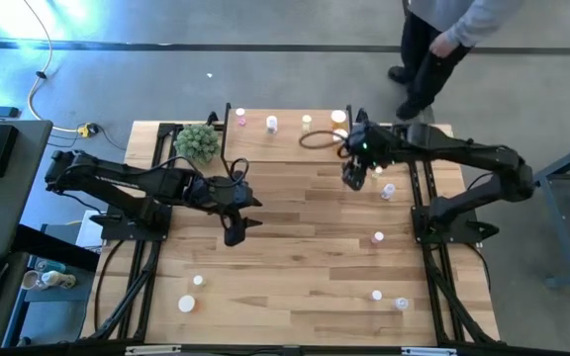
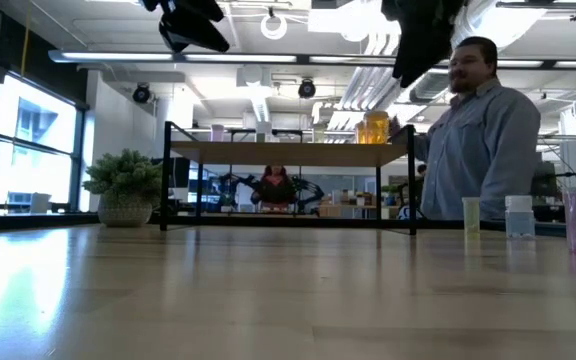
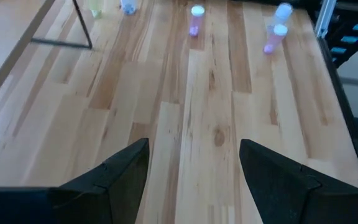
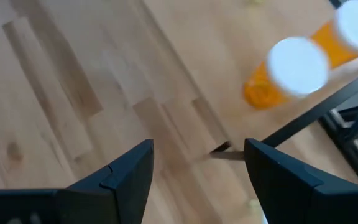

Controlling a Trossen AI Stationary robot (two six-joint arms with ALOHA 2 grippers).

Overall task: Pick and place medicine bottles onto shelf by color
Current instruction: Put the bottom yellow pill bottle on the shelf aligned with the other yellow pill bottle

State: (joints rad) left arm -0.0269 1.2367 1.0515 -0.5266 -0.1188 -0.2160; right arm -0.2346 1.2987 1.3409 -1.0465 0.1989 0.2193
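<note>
Right end effector (image 4: 197,168) hangs released just short of the shelf's (image 4: 229,62) orange bottles (image 4: 278,78); labels unreadable.

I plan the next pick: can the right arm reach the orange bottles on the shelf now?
Probably yes: the right gripper hangs open above the shelf edge, the orange bottles close ahead, nothing between.

You are looking at a light brown wooden table (image 1: 295,247) with long plank stripes. The arms are showing black, and so are the left gripper (image 3: 194,180) and the right gripper (image 4: 197,180). The shelf (image 2: 288,153) is showing a pale wood top and black legs. Two orange bottles (image 4: 294,71) are wearing white caps. Pink bottles (image 3: 272,38) are wearing white caps too. The plant (image 1: 197,142) is looking green.
</note>
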